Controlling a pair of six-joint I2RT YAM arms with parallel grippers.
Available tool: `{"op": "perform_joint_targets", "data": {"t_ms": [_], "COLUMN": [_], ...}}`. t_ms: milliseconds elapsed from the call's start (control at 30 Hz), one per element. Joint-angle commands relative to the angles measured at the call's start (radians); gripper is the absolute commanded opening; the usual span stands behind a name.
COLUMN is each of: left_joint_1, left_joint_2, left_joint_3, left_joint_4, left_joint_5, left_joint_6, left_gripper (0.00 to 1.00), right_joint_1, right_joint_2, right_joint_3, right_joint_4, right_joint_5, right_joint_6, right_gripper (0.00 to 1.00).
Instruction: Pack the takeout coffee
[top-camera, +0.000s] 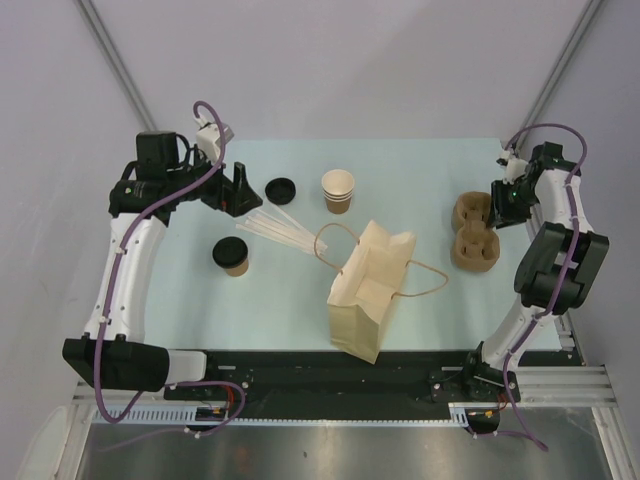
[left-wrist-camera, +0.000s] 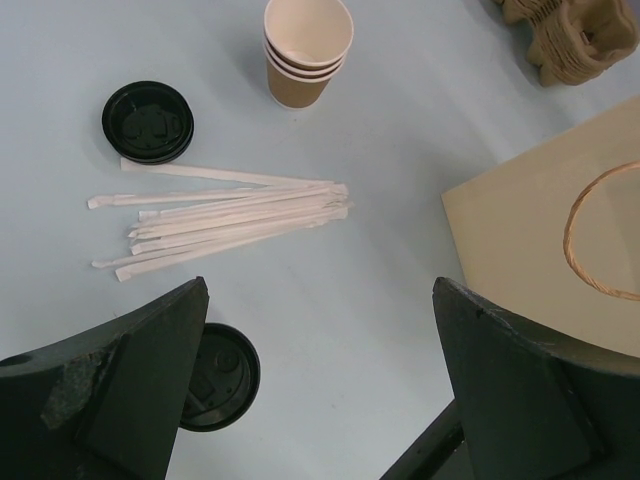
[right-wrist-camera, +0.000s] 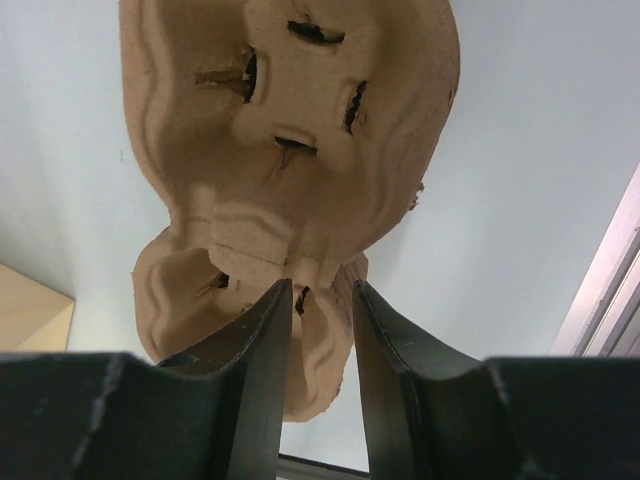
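Note:
The takeout coffee (top-camera: 231, 256), a small brown cup with a black lid, stands at the table's left. In the left wrist view it (left-wrist-camera: 222, 376) is half hidden behind my left finger. My left gripper (top-camera: 238, 190) (left-wrist-camera: 320, 292) is open and empty, above the table behind the coffee. The brown paper bag (top-camera: 370, 285) (left-wrist-camera: 540, 240) lies at the middle front with its handles out. My right gripper (top-camera: 501, 207) (right-wrist-camera: 320, 288) is at the right edge of the moulded cup carriers (top-camera: 474, 232) (right-wrist-camera: 290, 120), its fingers close together on the carrier's rim.
A loose black lid (top-camera: 281, 190) (left-wrist-camera: 148, 122) and a stack of lidless cups (top-camera: 338, 190) (left-wrist-camera: 307, 50) stand at the back. Wrapped straws (top-camera: 283, 230) (left-wrist-camera: 230, 220) lie fanned between lid and bag. The carriers also show in the left wrist view (left-wrist-camera: 572, 40).

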Motion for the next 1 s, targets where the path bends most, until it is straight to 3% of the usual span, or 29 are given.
{"op": "perform_joint_targets", "data": {"t_ms": [0,300,633,967], "left_joint_1": [-0.006,-0.006,-0.006,-0.007], "left_joint_2": [0.001,0.004,0.002,0.008], "left_joint_3": [-0.009,-0.014,-0.02,-0.024], "left_joint_4": [0.029,0.034,0.034,0.03], "left_joint_5": [0.009,0.007,0.003,0.001], "left_joint_6": [-0.006,-0.008,-0.001,0.003], "left_gripper": [1.0,1.0,1.0,0.99], "right_joint_1": [0.005,0.018,0.023,-0.008], "right_joint_2": [0.021,0.027,0.035,0.005], "right_joint_3": [0.006,0.002,0.034,0.155], "right_joint_4": [0.027,0.021,-0.023,-0.118], "right_joint_5": [0.036,0.028,-0.004,-0.085], "right_joint_6": [-0.016,-0.022,-0.021,-0.039], "right_gripper": [0.36,0.29,0.0,0.0]}}
